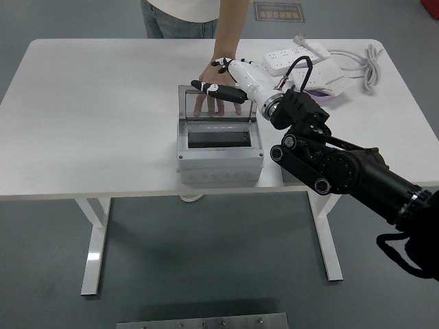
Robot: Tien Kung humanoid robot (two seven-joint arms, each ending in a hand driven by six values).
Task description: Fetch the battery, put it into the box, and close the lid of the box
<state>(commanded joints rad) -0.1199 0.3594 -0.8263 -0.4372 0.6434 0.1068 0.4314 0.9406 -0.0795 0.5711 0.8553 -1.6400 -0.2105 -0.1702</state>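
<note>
A grey box [219, 164] stands at the table's middle with its clear lid [184, 104] raised upright at the back. A dark rectangle [217, 139] shows inside the box; I cannot tell if it is the battery. My right hand [218, 90], white with black fingers, reaches in from the right. Its fingers are stretched out flat along the lid's top edge and hold nothing. A person's hand [210, 75] rests on the table just behind the lid, fingers seen through it.
A white power strip [300, 52] and a coiled white cable [371, 63] lie at the back right. A white and purple object [332, 81] lies beside my forearm. A grey block [285, 175] sits right of the box, mostly hidden by my arm.
</note>
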